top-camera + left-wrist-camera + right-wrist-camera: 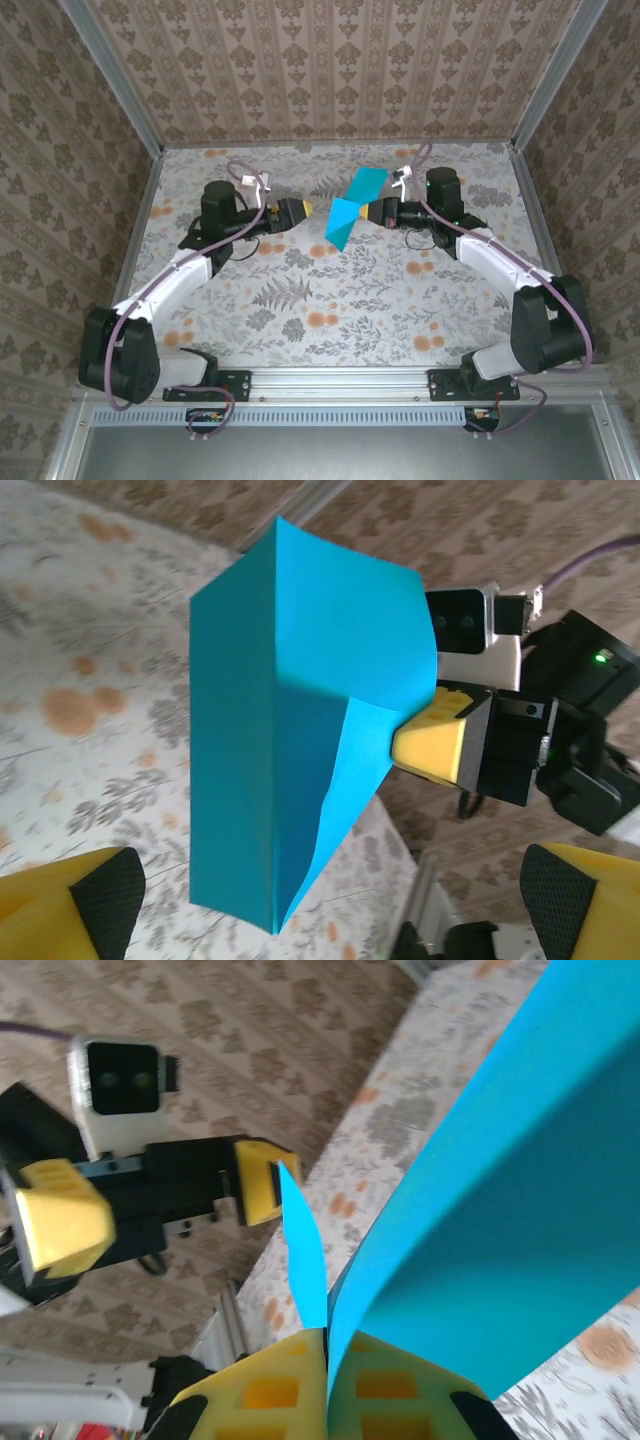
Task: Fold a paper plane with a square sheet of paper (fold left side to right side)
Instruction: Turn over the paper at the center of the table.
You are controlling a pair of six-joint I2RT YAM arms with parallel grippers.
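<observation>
The turquoise sheet of paper [350, 208], bent along a crease and lifted off the floral table [330, 300], hangs at about 12 o'clock from the table's middle. The right gripper [374, 213], at the sheet's 3 o'clock, has its yellow fingers [270, 1395] pressed together on the paper's edge. The left gripper [303, 209] sits at the sheet's 9 o'clock, its fingers [90, 900] spread wide with nothing in them, just short of the paper.

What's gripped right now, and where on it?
The right gripper pinches the blue paper at the edge facing it; the left gripper is open, holding nothing.
</observation>
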